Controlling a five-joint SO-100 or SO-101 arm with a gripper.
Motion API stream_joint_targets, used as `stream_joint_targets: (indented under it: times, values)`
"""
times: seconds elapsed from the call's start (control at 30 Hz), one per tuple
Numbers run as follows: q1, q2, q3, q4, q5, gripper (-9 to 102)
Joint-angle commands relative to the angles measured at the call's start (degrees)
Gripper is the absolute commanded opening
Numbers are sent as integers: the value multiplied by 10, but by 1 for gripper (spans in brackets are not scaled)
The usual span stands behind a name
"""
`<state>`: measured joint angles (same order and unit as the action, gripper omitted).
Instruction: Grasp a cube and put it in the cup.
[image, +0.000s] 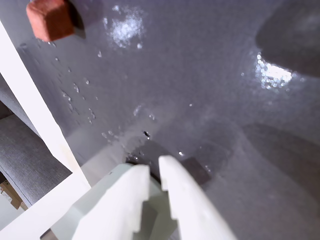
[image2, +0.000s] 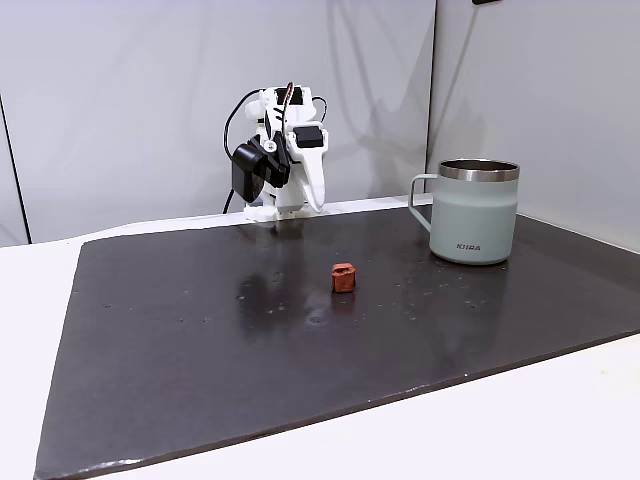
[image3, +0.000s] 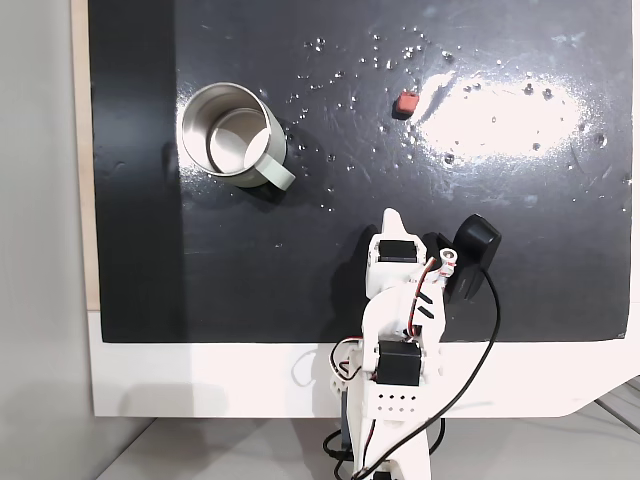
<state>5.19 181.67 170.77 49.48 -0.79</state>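
Gripper (image: 154, 170) fingers fill the bottom of my wrist view, white and close up, tips nearly together with just a thin gap between them and nothing held. They hang over the dark glossy mat (image: 200, 90), and the cube (image: 50, 19) sits way up in the top left corner of that view, well apart from the tips.

From the fixed view at the front, the arm (image2: 278, 165) is folded up at the far edge of the mat (image2: 200, 340), tucked down near its base. I'm using the cup (image2: 474, 212) as my landmark: pale grey-green, steel rim, upright on the mat, handle toward the left in that view, small dark lettering near its base. The cube (image2: 343, 277) is left of the cup and a bit nearer the camera, resting on the mat by itself, clear of the cup and well apart from the arm.

From the fixed view looking down, the cup (image3: 232, 142) shows its bare steel inside, handle pointing down-right. The cube (image3: 405, 103) lies right of the cup and slightly higher in the picture, next to a bright glare patch. The gripper (image3: 393, 217) is lower right of the cup, below the cube, well short of both. Little specks are scattered over the mat (image3: 130, 200) around there.
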Motion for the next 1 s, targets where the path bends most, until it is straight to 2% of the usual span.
stream_joint_targets:
  times: [0.0, 0.67, 0.97]
  values:
    - [-13, 4, -4, -20, -1, 0]
    - [-41, 4, -6, -19, -34, 0]
    - [-59, -47, -165, 33, -45, 0]
